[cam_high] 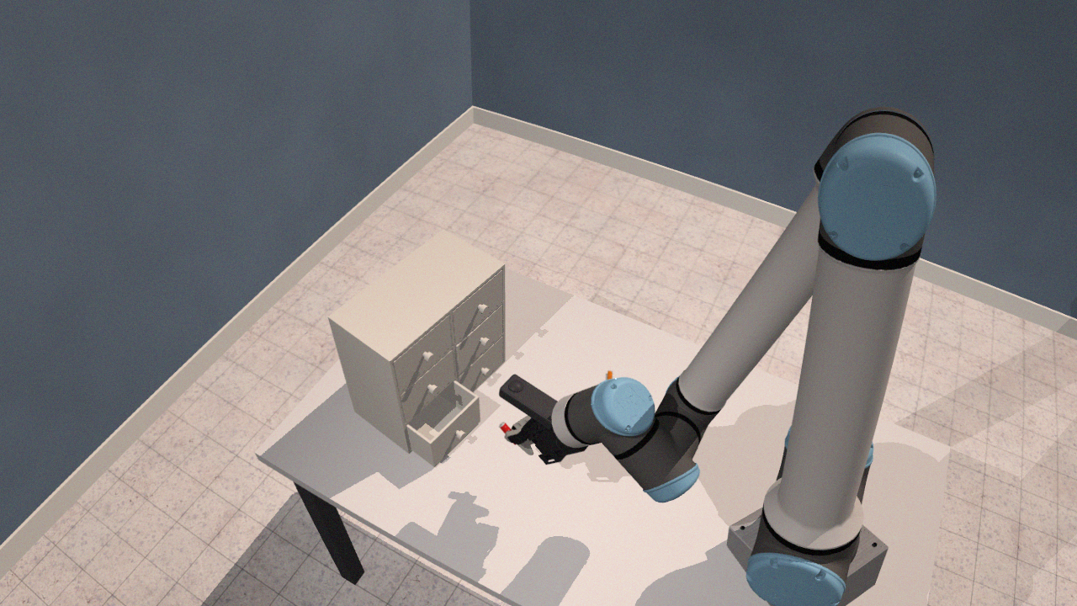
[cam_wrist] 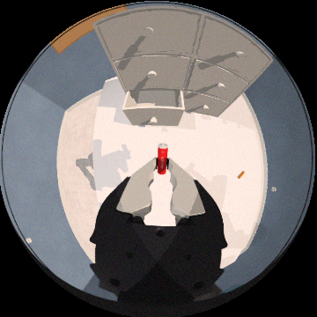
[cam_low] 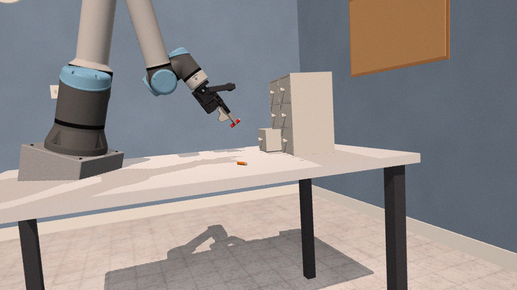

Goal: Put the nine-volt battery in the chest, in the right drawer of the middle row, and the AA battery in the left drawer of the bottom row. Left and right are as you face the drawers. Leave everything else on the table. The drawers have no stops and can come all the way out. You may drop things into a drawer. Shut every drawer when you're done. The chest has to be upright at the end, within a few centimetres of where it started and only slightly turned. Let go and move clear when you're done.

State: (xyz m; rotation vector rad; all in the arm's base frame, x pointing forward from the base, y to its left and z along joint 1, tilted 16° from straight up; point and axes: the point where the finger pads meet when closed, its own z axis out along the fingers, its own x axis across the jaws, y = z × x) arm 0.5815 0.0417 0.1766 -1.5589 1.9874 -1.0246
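The beige chest (cam_high: 417,332) stands upright at the table's far left end; it also shows in the exterior view (cam_low: 302,112) and the wrist view (cam_wrist: 185,53). Its bottom-row left drawer (cam_high: 444,425) is pulled out and open (cam_wrist: 153,106); the other drawers are shut. My gripper (cam_low: 231,121) is tilted toward the chest, well above the table, a short way in front of the open drawer. It is shut on a small red cylinder with a silver end, which looks like the AA battery (cam_wrist: 163,156), sticking out past the fingertips (cam_high: 504,427). No nine-volt battery is in view.
A small orange cylinder with a grey tip (cam_low: 241,163) lies on the table to the right of the gripper in the wrist view (cam_wrist: 240,174). The arm's base (cam_low: 70,161) sits at the table's other end. A cork board (cam_low: 400,14) hangs on the wall.
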